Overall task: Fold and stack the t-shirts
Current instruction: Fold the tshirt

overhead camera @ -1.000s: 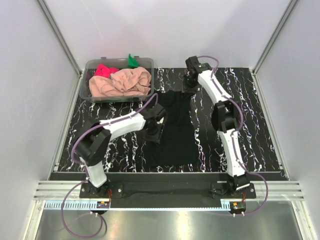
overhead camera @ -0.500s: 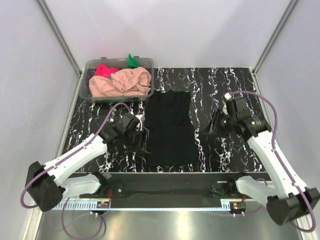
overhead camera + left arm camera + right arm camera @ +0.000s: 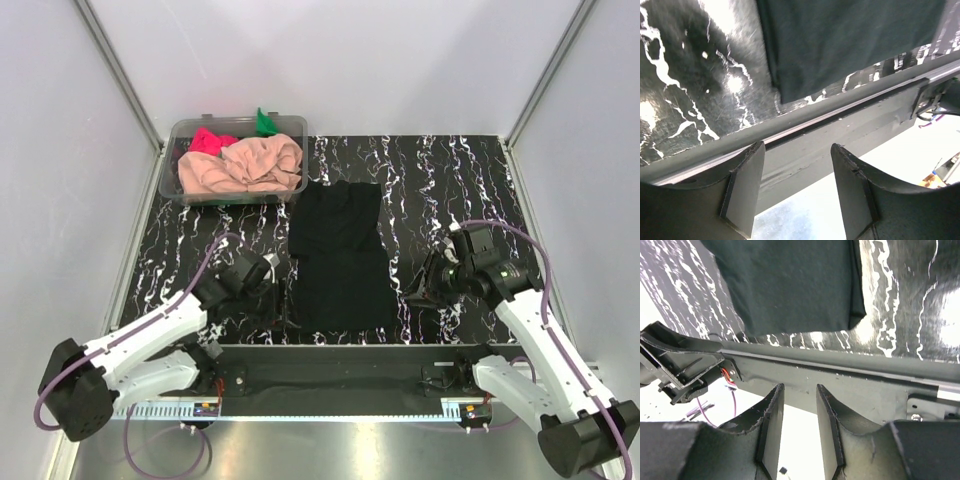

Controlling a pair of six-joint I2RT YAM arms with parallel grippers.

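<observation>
The black t-shirt (image 3: pixel 340 260) lies flat on the bench (image 3: pixel 470 190), a claw off each near corner.
Far left, the clear tub (image 3: pixel 240 120) holds the peach-pink t-shirt (image 3: pixel 245 165), pink-red t-shirt (image 3: pixel 207 140) and green t-shirt (image 3: pixel 265 122), bunched. The left claw (image 3: pixel 796 148) hangs open and empty; the right claw (image 3: pixel 799 387), fingers slightly parted, grips nothing.

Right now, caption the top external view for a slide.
Black t-shirt laid out, jaws flanking its near end; peach-pink, pink-red and green t-shirts heaped in clear tub.
</observation>
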